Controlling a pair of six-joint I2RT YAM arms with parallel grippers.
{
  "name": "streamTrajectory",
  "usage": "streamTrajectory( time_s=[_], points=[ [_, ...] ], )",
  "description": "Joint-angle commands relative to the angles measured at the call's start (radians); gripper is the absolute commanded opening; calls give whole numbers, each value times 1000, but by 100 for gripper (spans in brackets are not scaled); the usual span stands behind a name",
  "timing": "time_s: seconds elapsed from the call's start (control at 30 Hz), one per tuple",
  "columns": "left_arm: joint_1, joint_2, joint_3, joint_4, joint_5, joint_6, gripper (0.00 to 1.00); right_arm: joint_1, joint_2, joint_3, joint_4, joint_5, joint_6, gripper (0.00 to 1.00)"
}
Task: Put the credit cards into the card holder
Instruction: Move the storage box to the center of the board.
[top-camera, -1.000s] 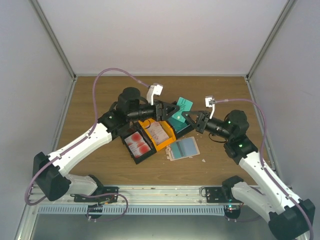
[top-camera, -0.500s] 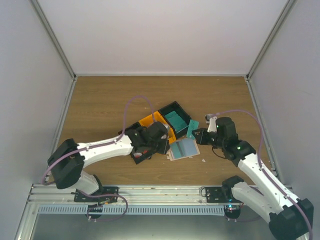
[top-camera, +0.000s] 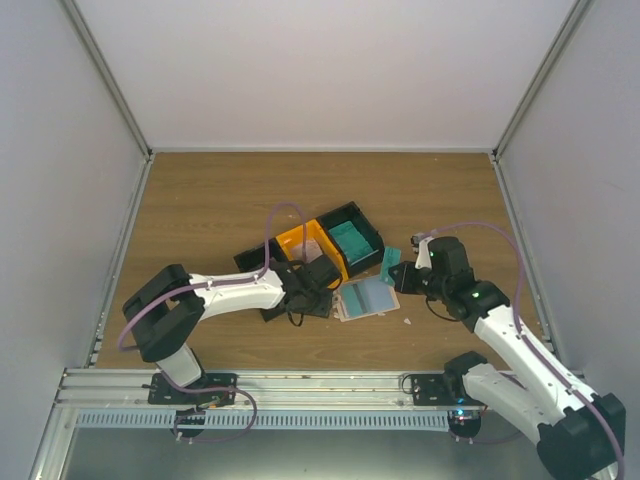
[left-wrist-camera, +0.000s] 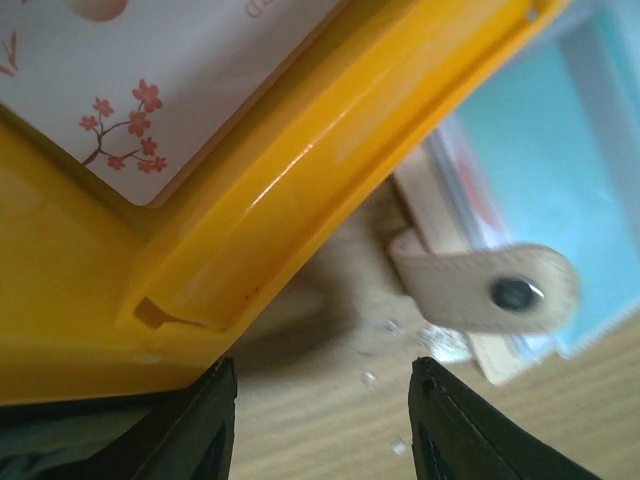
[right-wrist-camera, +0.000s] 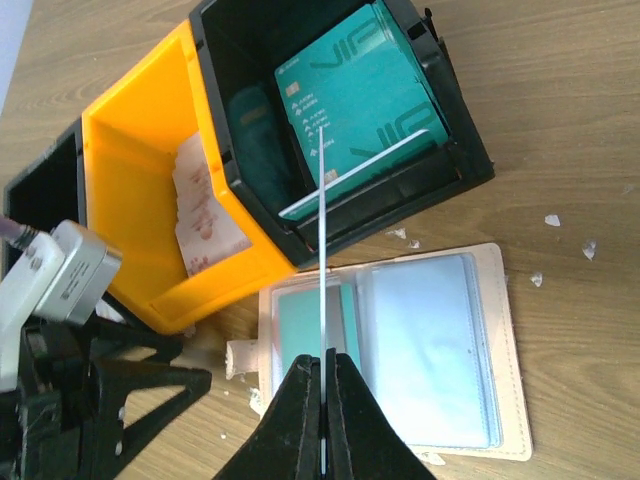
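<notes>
The card holder (top-camera: 367, 297) lies open on the wood, pale blue pockets up (right-wrist-camera: 430, 350), with a teal-green card in its left pocket. My right gripper (right-wrist-camera: 323, 360) is shut on a teal-green credit card (right-wrist-camera: 322, 250), held edge-on above the holder's left half; from above it hangs at the holder's right end (top-camera: 390, 262). More teal-green cards (right-wrist-camera: 355, 100) lie in the black tray. A pale blossom-printed card (left-wrist-camera: 150, 90) sits in the orange tray. My left gripper (left-wrist-camera: 322, 400) is open and empty, low over the wood beside the holder's snap tab (left-wrist-camera: 490, 290).
The joined trays (top-camera: 318, 243) stand just behind the holder: the orange one (right-wrist-camera: 150, 200) in the middle, the black one (right-wrist-camera: 460, 160) to its right. My left arm (top-camera: 240, 290) covers the near-left tray. Small white scraps (right-wrist-camera: 552, 220) dot the wood. Enclosure walls ring the table.
My left arm has come off the trays and dropped low, its gripper now at the holder's left edge. My right gripper has carried the teal-green card down and back to the holder.
</notes>
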Motion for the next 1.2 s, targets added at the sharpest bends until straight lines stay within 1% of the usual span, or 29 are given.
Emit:
streamTrajectory(
  time_s=[0.0, 0.23, 0.4, 0.5, 0.57, 0.7, 0.77, 0.87, 0.97, 1.03, 1.17],
  points=[
    [58, 35, 19, 17, -80, 1, 50, -6, 14, -10, -13, -10, -30, 1],
    [146, 66, 76, 82, -94, 80, 51, -6, 76, -23, 13, -96, -69, 0],
    [194, 100, 109, 132, -87, 136, 51, -14, 174, -19, 47, -241, -115, 1],
    [202, 90, 109, 147, -81, 145, 52, -19, 236, -12, 47, -245, -124, 2],
    [201, 69, 90, 163, -51, 142, 52, -22, 270, -11, 42, -229, -122, 1],
    [193, 29, 28, 215, 22, 115, 52, -22, 321, 1, 14, -125, -112, 1],
    [187, 14, 6, 230, 45, 100, 52, -22, 343, -3, 34, -117, -113, 1],
    [176, -6, -21, 242, 86, 71, 53, -23, 393, -10, 70, -147, -115, 1],
    [161, -20, -36, 194, 35, 9, 52, -22, 429, -19, 102, -175, -102, 1],
    [152, -44, -78, 199, 11, -36, 51, -23, 431, -32, 126, -192, -84, 0],
    [139, -112, -184, 255, 21, -108, 47, -22, 442, -64, 173, -274, -61, 0]
  ],
)
